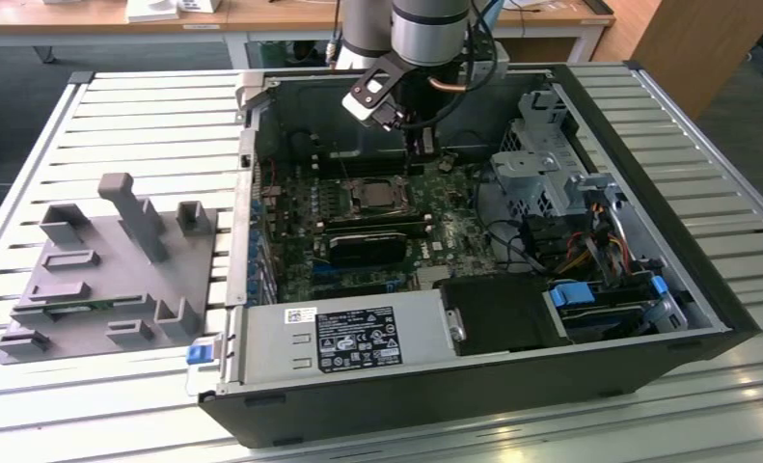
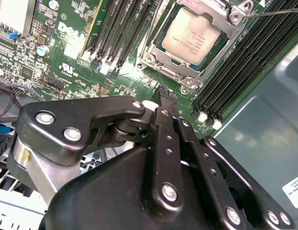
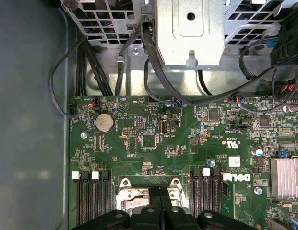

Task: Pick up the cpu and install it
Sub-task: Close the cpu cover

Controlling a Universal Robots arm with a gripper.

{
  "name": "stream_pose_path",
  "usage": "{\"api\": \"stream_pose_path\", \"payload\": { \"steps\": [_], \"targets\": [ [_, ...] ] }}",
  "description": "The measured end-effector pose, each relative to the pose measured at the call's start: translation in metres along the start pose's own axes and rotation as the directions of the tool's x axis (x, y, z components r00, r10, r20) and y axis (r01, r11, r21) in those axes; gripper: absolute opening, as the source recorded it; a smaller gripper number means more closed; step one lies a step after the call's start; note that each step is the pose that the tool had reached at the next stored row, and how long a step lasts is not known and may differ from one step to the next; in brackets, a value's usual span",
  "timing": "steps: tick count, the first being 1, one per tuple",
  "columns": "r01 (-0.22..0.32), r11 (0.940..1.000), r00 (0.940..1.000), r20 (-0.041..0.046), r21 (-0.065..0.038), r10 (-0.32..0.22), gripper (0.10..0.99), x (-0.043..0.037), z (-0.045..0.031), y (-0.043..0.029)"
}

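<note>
The arm hangs inside the open computer case (image 1: 690,323), and the gripper (image 2: 166,96) is low over the motherboard (image 3: 139,143). The jaws are shut tight with nothing between them. The cpu (image 2: 193,36) lies flat in its socket, silver top up, with the metal socket frame (image 2: 235,29) around its edges. The jaw tips hover just beside one corner of that frame, apart from the chip. It's tight in there: memory slots (image 2: 244,64) run along both sides of the socket, and the case's far wall (image 1: 316,111) stands close behind the arm. The power supply (image 1: 342,338) lines the near edge, and the drive cage (image 1: 549,159) crowds the exterior view's right. Out on the slatted surface (image 1: 137,106), the grey holder block (image 1: 111,280) sits toward the edge at the exterior view's left, close beside the case.
</note>
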State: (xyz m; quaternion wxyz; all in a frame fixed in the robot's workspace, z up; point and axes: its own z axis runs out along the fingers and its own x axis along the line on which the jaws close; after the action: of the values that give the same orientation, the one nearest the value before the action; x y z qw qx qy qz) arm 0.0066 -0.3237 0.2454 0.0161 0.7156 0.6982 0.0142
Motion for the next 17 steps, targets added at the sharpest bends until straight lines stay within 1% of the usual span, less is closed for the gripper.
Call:
{"api": "stream_pose_path", "payload": {
  "steps": [3, 6, 12, 13, 16, 17],
  "targets": [
    [0.000, 1.0000, 1.0000, -0.0003, 0.000, 0.000, 0.106, 0.0000, 0.0010, -0.0012],
    [0.000, 1.0000, 1.0000, 0.0000, 0.000, 0.000, 0.106, -0.0001, 0.0022, -0.0059],
    [0.000, 1.0000, 1.0000, -0.0001, 0.000, 0.000, 0.106, -0.0006, 0.0047, -0.0221],
    [0.000, 1.0000, 1.0000, 0.0001, 0.001, 0.000, 0.106, -0.0013, 0.0057, -0.0239],
    [0.000, 1.0000, 1.0000, 0.0000, 0.007, 0.000, 0.106, -0.0046, 0.0108, -0.0271],
    [0.000, 1.0000, 1.0000, 0.0001, 0.009, 0.000, 0.106, -0.0052, 0.0140, -0.0333]
  ]
}}
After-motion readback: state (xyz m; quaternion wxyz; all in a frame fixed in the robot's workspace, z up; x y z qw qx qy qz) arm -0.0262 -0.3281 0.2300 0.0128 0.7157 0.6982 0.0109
